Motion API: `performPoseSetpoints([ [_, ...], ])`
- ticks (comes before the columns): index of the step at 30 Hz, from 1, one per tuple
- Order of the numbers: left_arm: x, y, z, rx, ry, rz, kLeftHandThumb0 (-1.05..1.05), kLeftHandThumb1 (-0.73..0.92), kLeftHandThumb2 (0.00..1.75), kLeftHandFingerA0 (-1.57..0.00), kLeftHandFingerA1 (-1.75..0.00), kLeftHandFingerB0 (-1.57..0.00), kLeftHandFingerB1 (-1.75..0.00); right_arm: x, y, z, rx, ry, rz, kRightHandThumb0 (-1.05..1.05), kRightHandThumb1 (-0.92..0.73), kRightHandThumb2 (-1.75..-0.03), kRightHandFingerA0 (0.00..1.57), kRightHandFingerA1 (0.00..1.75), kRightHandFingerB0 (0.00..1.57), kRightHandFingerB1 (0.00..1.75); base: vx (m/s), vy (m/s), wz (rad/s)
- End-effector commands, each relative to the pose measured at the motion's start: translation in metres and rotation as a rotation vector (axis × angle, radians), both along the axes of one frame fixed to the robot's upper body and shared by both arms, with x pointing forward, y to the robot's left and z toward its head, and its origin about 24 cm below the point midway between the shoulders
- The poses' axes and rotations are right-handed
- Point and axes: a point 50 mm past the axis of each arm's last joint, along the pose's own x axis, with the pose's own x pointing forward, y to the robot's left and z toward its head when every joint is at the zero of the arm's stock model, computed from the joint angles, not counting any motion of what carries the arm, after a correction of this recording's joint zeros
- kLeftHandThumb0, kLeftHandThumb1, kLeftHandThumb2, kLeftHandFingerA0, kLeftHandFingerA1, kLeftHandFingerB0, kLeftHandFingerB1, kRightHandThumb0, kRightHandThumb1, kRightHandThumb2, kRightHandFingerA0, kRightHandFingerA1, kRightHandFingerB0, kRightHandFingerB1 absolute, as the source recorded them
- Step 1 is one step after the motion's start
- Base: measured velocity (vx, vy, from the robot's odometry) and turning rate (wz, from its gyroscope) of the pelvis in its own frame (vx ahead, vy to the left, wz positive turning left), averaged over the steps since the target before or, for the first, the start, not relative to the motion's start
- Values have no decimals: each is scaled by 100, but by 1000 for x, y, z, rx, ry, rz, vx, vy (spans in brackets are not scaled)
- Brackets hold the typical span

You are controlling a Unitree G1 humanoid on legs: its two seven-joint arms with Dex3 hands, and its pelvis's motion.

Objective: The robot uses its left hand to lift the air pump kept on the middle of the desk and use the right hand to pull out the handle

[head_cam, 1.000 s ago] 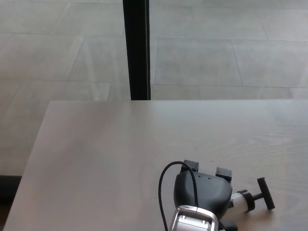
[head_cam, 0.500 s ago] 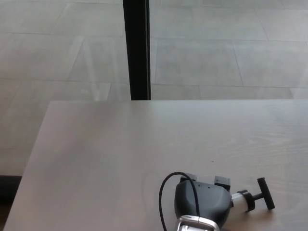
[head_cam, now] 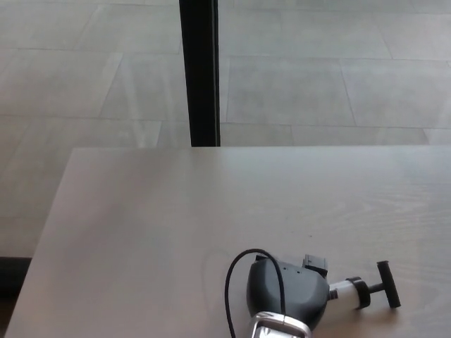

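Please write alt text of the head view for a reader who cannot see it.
A black robot hand covers one end of a small air pump lying near the front edge of a pale wooden desk; its T-handle points right. Behind the desk, a dark post rises from the tiled floor.

The counter looks like pale wood laminate, matt, with faint grain. At six o'clock the robot hand has a smooth, semi-gloss black plastic shell above a shiny metal wrist band. The air pump shows a pale plastic barrel and matt black handle.
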Motion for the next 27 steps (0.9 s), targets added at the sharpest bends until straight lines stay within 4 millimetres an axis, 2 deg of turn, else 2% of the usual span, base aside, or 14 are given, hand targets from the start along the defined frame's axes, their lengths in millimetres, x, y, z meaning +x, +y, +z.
performPoseSetpoints([
  [1,1,3,-5,-28,-5,-45,-23,61,63,-75,-145,-47,-50,-1,-5,8,-11,-8,-30,-34,-72,-61,57,78,49,46,0,0,0],
  [2,1,2,-5,-41,13,-35,-26,57,61,-77,-142,-67,-59,0,-5,8,-18,-4,-36,-32,-73,-61,57,76,48,46,0,0,0],
  [3,1,1,-4,-47,22,-33,-26,58,60,-77,-126,-73,-60,-1,-6,8,-21,-5,-38,-31,-73,-61,58,77,48,46,0,0,0],
  [4,1,0,-4,-48,31,-39,-26,56,59,-80,-129,-75,-60,-2,-6,9,-19,-10,-39,-32,-73,-61,59,82,49,47,0,0,0],
  [5,1,-1,-5,-52,32,-43,-33,42,82,-89,-115,-69,-70,-2,-6,10,-18,-14,-37,-31,-74,-61,59,82,48,47,0,0,0],
  [7,0,-1,-6,-61,33,-48,-33,43,84,-89,-114,-68,-71,-1,-6,10,-28,-14,-39,-31,-74,-61,59,81,49,47,0,0,0],
  [8,0,-2,-7,-80,40,-47,-25,61,62,-78,-120,-72,-60,-1,-5,11,-28,-14,-38,-31,-74,-61,59,80,49,47,0,0,0],
  [12,-3,-4,-9,-126,39,-59,-29,75,72,-83,-123,-70,-65,-1,-4,10,-28,-16,-27,-30,-74,-62,58,78,48,46,0,0,0],
  [16,-7,-1,-12,-262,1,-45,-30,77,76,-82,-169,-76,-90,-1,-4,8,-24,-16,-32,-30,-74,-61,59,78,48,45,0,0,0],
  [20,-6,7,-11,-355,-48,-56,-20,71,87,-81,-168,-79,-103,-3,-3,4,-26,-7,-32,-31,-72,-61,61,77,47,45,0,0,0],
  [23,11,22,3,-359,-128,-66,-25,70,80,-71,-164,-71,-95,-3,1,5,-33,-6,-25,-31,-70,-61,63,74,47,45,0,0,0],
  [24,19,28,7,-390,-172,-72,-23,73,77,-76,-166,-74,-102,-3,3,5,-39,-6,-6,-30,-72,-61,62,71,48,45,0,0,0],
  [26,30,39,22,-426,-257,-80,-16,68,88,-77,-175,-60,-150,-2,8,7,-49,-11,28,-35,-69,-60,65,73,50,45,0,0,0],
  [27,38,46,32,-431,-288,-79,-15,73,83,-100,-175,-67,-141,-2,11,6,-55,3,60,-36,-69,-60,64,74,48,43,0,0,0],
])
